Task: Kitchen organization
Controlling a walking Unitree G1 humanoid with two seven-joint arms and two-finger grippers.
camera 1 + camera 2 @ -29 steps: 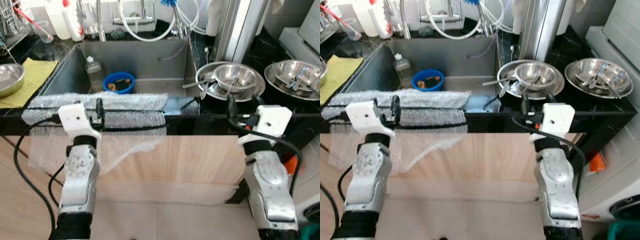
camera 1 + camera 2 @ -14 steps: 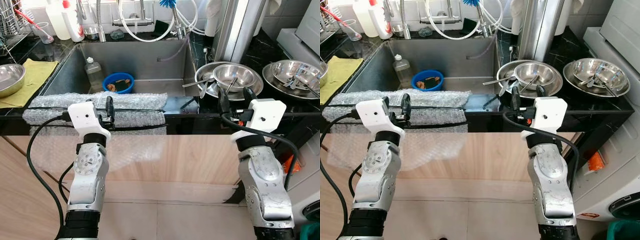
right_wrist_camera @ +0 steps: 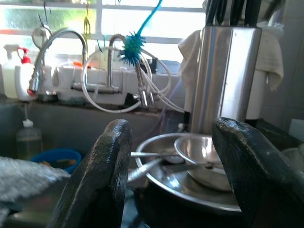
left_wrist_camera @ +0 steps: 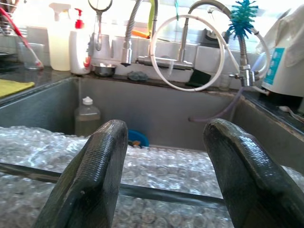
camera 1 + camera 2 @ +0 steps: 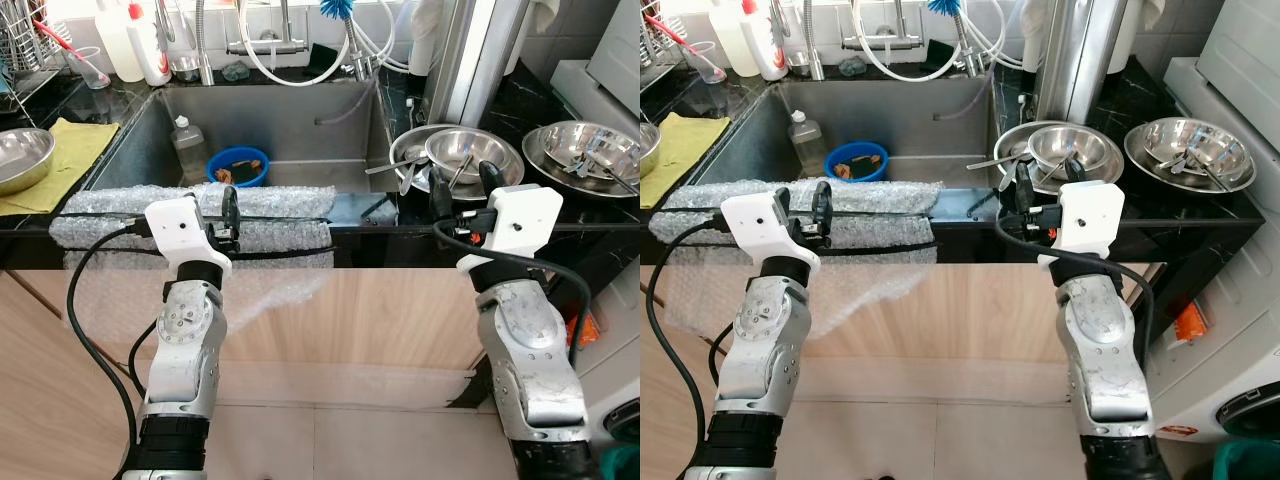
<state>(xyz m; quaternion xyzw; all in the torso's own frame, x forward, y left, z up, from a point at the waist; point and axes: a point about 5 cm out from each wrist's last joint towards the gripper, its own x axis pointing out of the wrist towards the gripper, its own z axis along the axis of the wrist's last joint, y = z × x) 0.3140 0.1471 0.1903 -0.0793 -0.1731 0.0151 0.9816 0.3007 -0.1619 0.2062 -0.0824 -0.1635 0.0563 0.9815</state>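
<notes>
Left eye view: both arms raised, tools (image 5: 228, 215) (image 5: 460, 190) spread, before sink (image 5: 300, 125)

The eye views look down on the sink (image 5: 270, 130) from above. Each wrist view looks level, close over the desk (image 5: 1200, 215) edge.

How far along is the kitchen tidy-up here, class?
Nothing looks put away yet. Both grippers are open and hold nothing: the left gripper sits over the bubble wrap on the sink edge, the right gripper faces the stacked steel bowls. The utensil-filled bowls remain to sort.
</notes>
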